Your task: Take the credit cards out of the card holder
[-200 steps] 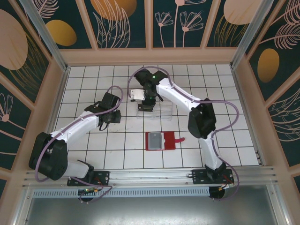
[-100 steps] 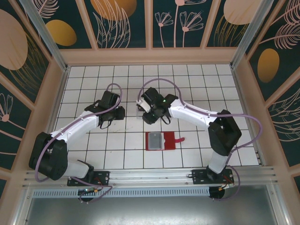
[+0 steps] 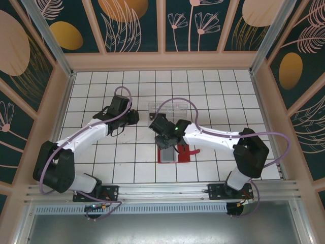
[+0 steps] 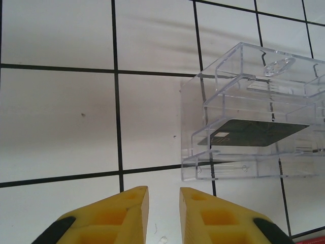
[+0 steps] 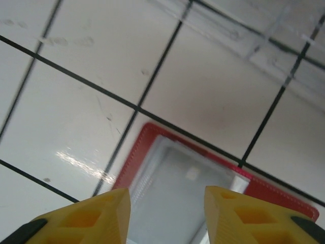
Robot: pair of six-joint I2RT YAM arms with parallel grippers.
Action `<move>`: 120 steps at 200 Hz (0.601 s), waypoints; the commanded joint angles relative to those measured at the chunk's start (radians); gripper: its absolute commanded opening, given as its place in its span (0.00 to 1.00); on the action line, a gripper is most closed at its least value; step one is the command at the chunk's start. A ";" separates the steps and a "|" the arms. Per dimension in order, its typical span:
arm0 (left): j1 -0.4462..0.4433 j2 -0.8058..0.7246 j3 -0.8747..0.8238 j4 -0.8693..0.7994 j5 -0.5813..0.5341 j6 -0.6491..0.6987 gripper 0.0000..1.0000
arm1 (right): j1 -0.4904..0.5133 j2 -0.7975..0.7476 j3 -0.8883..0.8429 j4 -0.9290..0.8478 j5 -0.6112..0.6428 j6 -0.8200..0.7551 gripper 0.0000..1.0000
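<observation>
The card holder [image 3: 182, 155] is a red wallet lying open on the tiles, its tab [image 3: 195, 151] pointing right. My right gripper [image 3: 165, 144] hovers over its left half. In the right wrist view it [image 5: 167, 195] is open, and nothing is between the fingers. Under it lies the wallet's grey-blue inside [image 5: 188, 203] with a small pale square; I cannot tell whether that is a card. One dark credit card [image 4: 254, 133] lies in the clear tray [image 4: 203, 152]. My left gripper [image 4: 163, 192] stands slightly open and holds nothing, just short of the tray, also in the top view [image 3: 133, 118].
The clear plastic tray [image 3: 170, 108] stands on the white tiled floor behind the wallet, to the right of the left gripper. Wooden walls [image 3: 162, 61] and metal posts enclose the floor. Open tiles lie to the right and in front of the wallet.
My right arm swung back from the clear tray to above the red wallet, and its jaws widened. The left gripper edged slightly toward the far side.
</observation>
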 commanded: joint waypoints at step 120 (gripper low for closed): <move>0.009 0.011 0.011 0.040 0.048 -0.026 0.23 | 0.018 0.118 -0.079 0.022 -0.007 0.148 0.55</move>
